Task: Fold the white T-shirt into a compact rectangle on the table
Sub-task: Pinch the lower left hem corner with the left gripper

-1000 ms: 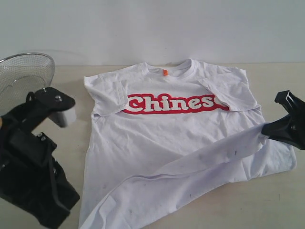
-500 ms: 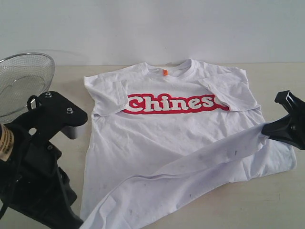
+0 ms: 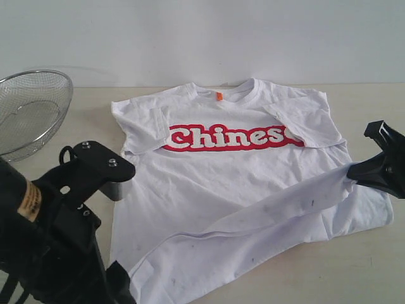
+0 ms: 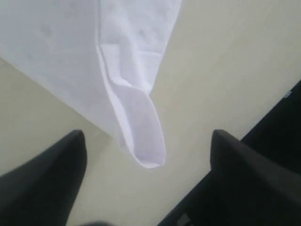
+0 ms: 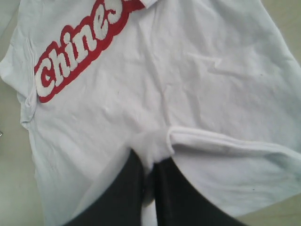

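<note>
while your right gripper (image 5: 149,165) is clamped on a bunched bit of hem, the white t-shirt (image 3: 240,171) lies print-up on the table (image 3: 354,269), its lower edge drawn up in a band across the front. your left gripper (image 4: 148,140) hangs with fingers apart, the shirt's near corner showing between them, touching neither. a wire basket (image 3: 31,107) sits far left.

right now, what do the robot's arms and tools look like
The left arm is matte black, bulky and angular, with silver screws and a tan label band. The left tool and right tool are plain black and tapered.
</note>
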`<action>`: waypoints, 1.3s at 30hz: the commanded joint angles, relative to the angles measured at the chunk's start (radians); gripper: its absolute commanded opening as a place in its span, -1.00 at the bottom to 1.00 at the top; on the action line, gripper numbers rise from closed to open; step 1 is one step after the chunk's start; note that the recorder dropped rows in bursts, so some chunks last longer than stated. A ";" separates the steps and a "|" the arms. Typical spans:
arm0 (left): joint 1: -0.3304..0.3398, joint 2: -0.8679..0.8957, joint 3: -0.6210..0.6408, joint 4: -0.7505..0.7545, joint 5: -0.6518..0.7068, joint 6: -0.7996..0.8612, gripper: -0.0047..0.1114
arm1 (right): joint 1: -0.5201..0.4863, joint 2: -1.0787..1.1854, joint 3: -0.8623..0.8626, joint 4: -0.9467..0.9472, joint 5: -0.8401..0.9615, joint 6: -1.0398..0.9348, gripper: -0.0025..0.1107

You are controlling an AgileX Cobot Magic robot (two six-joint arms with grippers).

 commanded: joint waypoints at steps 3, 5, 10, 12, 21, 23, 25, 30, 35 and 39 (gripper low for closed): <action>-0.007 0.113 -0.003 -0.028 0.013 0.013 0.28 | 0.002 -0.002 -0.005 0.007 -0.004 -0.017 -0.96; -0.007 0.140 -0.003 -0.028 0.004 0.013 0.28 | 0.002 -0.002 -0.005 0.007 -0.004 -0.018 -0.96; -0.007 0.176 -0.003 -0.028 0.004 0.020 0.28 | 0.002 -0.002 -0.005 0.007 -0.004 -0.018 -0.96; -0.007 0.181 -0.003 -0.028 -0.006 0.020 0.28 | 0.002 -0.002 -0.005 0.007 -0.004 -0.018 -0.96; -0.007 0.223 -0.003 -0.036 -0.023 0.020 0.28 | 0.002 -0.002 -0.005 0.007 -0.001 -0.020 -0.96; -0.007 0.237 -0.003 -0.034 -0.035 0.020 0.28 | 0.002 -0.002 -0.005 0.007 0.001 -0.020 -0.96; -0.007 0.252 -0.003 -0.034 -0.051 0.020 0.28 | 0.002 -0.002 -0.005 0.007 0.001 -0.020 -0.96; -0.007 0.297 -0.003 -0.016 -0.058 0.020 0.28 | 0.002 -0.002 -0.005 0.007 0.005 -0.020 -0.96; -0.007 0.331 -0.003 0.015 -0.072 0.006 0.19 | 0.002 -0.002 -0.005 0.007 0.007 -0.020 -0.96; -0.007 0.331 -0.003 0.049 -0.095 0.004 -0.15 | 0.002 -0.002 -0.005 0.007 0.012 -0.022 -0.96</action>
